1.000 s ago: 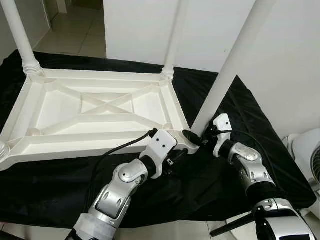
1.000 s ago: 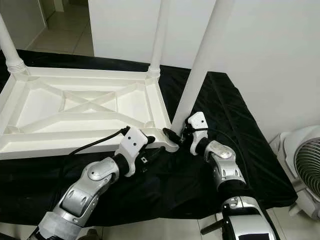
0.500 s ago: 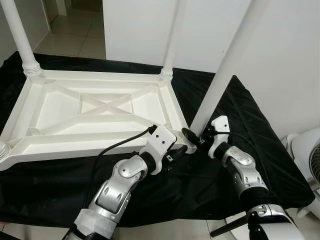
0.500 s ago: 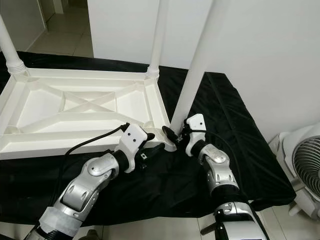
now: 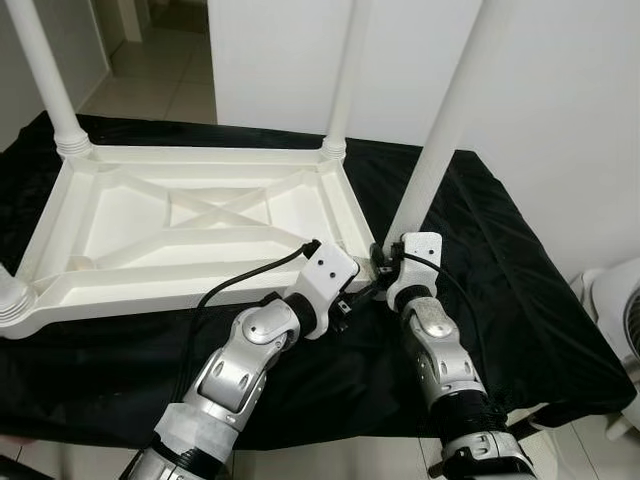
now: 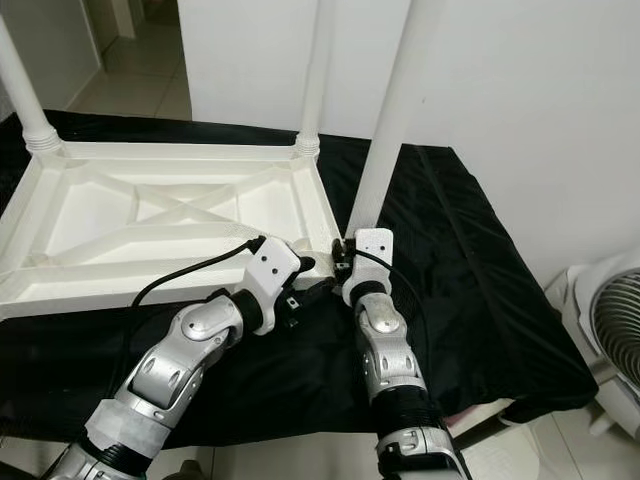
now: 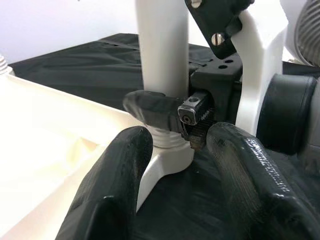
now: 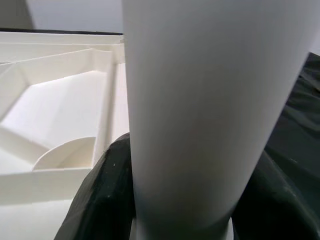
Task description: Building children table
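So the white kids' table [image 5: 190, 225] is lying upside down on a black cloth [image 5: 500, 260], underside ribs facing up. The near-right leg [image 5: 440, 130] is standing in its corner socket, leaning a bit to the right as it goes up, and its top runs out of frame. The right gripper [image 7: 165, 112] is clamped around that leg right at the base, one finger each side; the right wrist view is basically just the leg up close with black fingers [image 8: 102, 195] pressed against it. The left gripper [image 7: 180, 165] sits just in front of the same corner with its fingers spread apart, not touching the leg, the corner foot showing in the gap between them.

Three more legs are up: far-left [image 5: 40, 75], far-right [image 5: 345, 80] and near-left, all cut off by the frame. The near-left [image 5: 12, 298] one is mostly out of frame, with just its ringed base showing at the left edge.

Room-wise: the table's right edge leaves a decent strip of bare cloth on the right, and there's open cloth in front too. A white wall [image 5: 560, 120] stands close behind and to the right, a fan [image 6: 610, 330] pokes in at the far right edge, and tiled floor [image 5: 160, 90] shows through a doorway at the back.
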Motion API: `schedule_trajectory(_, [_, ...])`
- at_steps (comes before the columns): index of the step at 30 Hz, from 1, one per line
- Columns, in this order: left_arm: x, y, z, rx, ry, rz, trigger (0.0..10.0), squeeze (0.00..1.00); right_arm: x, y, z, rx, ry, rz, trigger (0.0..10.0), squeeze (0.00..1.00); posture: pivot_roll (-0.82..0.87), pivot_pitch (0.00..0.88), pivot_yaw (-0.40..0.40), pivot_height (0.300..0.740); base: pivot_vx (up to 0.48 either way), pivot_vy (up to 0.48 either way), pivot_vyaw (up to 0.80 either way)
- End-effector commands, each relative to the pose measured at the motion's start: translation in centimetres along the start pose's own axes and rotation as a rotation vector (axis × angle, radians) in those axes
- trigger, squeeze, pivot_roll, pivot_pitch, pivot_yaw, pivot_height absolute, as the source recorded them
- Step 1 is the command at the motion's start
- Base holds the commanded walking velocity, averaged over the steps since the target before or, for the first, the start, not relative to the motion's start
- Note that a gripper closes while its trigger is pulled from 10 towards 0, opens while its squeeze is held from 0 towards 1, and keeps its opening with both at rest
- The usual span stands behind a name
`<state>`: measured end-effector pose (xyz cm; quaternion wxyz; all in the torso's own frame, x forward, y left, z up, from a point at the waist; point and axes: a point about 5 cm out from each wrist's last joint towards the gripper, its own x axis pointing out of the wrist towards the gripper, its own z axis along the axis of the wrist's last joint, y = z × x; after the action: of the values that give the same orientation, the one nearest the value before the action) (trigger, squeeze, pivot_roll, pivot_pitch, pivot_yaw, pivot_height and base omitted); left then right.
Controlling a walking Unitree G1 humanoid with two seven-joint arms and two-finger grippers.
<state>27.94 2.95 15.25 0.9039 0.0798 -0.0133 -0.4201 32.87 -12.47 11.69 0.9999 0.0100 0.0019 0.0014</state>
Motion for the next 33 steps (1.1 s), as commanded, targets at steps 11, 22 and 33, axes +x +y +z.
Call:
schedule_trajectory(11, [0.4, -0.1, 0.2, 0.004, -0.016, -0.024, 10.0, 0.00, -0.3, -0.5, -0.8, -0.034, 0.072, -0.048, 10.0, 1.00, 0.21, 0.000, -0.107, 0.740, 0.000, 0.000, 0.00])
schedule_trajectory(22, [0.1, 0.2, 0.2, 0.009, -0.014, -0.013, 10.0, 0.00, -0.2, -1.2, -0.7, -0.041, 0.056, 0.031, 10.0, 1.00, 0.21, 0.000, -0.102, 0.740, 0.000, 0.000, 0.00])
schedule_trajectory(33, [0.2, 0.3, 0.4, 0.019, -0.016, -0.027, 10.0, 0.00, 0.3, -2.2, 0.8, -0.113, -0.020, 0.416, 10.0, 0.00, 0.20, 0.000, -0.081, 0.740, 0.000, 0.000, 0.00])
